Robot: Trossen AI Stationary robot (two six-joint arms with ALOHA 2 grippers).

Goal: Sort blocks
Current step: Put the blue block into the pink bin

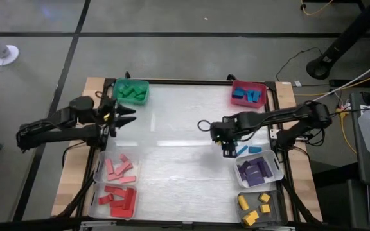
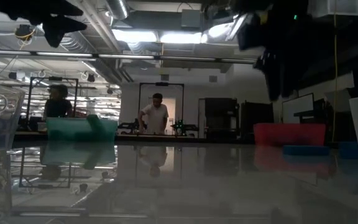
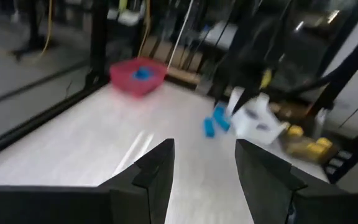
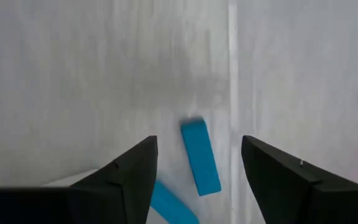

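1. High view: I've got the right gripper [image 1: 227, 151] hovering over the table [image 1: 172, 128] on the right side, just left of two loose blue blocks [image 1: 248, 149] lying by the clear bin of purple blocks [image 1: 257, 171]. The left gripper [image 1: 131, 115] sits at the left side, just beside the green bin [image 1: 132, 91] with green blocks in it. The red bin [image 1: 248, 94] at the far right holds more blue ones. Pink blocks [image 1: 119, 167] and red blocks [image 1: 119, 197] fill the two near-left bins, yellow blocks [image 1: 255, 208] the near-right one.
2. Low view: both arms are just dark shapes up top, so I can't tell much about the fingers here. Green bin on the left, red bin on the right, two people in the room behind.
3. Left wrist view: my left fingers [image 3: 154, 174] are spread apart with nothing between them. The two blue blocks are well ahead, across the table.
4. Right wrist view: right fingers [image 4: 135, 171] spread wide, empty. One blue block [image 4: 200, 157] lies flat on the table in the gap between them, not touched, with a second one poking out beside it.
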